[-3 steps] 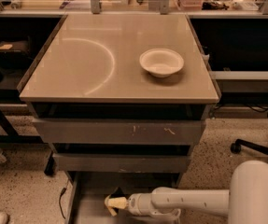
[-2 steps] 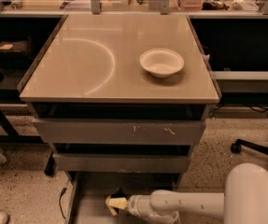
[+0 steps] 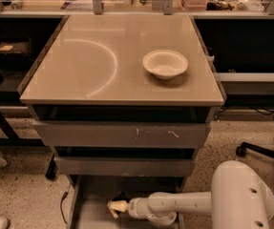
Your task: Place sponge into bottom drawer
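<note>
Fingers (image 3: pixel 118 206): pale yellow pads are seen as one blob at the arm's tip; whether they are parted, closed or clamped on anything cannot be told.
Gripper (image 3: pixel 113 207): held low inside the bottom drawer, pointed toward the left, just above the drawer floor.
Sponge (image 3: pixel 122 196): only a small dark patch is made out, touching the upper edge of the pads, over the middle of the drawer floor; a yellow base cannot be told apart from the pads.
Bottom drawer (image 3: pixel 92 202): found drawn out under the two upper fronts; its flat grey floor and thin left rail are shown, while the right part is covered by the arm.
Arm (image 3: pixel 174 205): a white tube is laid across the drawer from the right, joined to a large rounded white housing (image 3: pixel 241 199) at the lower right corner.
Middle drawer (image 3: pixel 122 167): a flat grey front, seen directly above the open tray.
Top drawer (image 3: pixel 122 135): a flat grey front with a few pale scratches, set beneath the tabletop.
Tabletop (image 3: pixel 79 37): a glossy beige surface marked with a pale curved arc (image 3: pixel 109 68) on its left half.
White bowl (image 3: pixel 165 64): placed upright on the right half of the tabletop, well apart from the gripper.
Chair base (image 3: pixel 265 151): a dark leg with a castor is seen on the speckled floor (image 3: pixel 17 194) to the right.
</note>
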You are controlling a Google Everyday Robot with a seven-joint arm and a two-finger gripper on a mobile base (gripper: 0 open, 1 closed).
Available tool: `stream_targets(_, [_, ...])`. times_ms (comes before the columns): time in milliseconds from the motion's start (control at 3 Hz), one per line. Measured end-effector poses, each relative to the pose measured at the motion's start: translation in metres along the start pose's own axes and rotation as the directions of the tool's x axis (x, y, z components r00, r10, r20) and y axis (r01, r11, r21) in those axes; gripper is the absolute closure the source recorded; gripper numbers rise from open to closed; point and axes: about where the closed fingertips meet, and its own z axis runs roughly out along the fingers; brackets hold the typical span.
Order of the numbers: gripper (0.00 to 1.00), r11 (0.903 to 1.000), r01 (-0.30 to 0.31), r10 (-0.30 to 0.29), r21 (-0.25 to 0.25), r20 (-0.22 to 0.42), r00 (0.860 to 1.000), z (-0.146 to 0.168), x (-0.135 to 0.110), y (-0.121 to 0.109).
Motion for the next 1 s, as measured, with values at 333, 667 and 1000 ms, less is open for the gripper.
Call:
stream_targets(333, [1.0, 0.9998, -0.01, 0.01, 0.017, -0.006, 1.0, 0.014, -0.003, -0.006])
stream_targets(667, [1.0, 0.9995, -0.018, 0.019, 0.026, -0.018, 1.0, 0.025, -0.004, -0.011])
stream_targets(1000, [1.0, 0.9989, -0.046, 0.046, 0.001, -0.026, 0.999, 0.03, -0.007, -0.014])
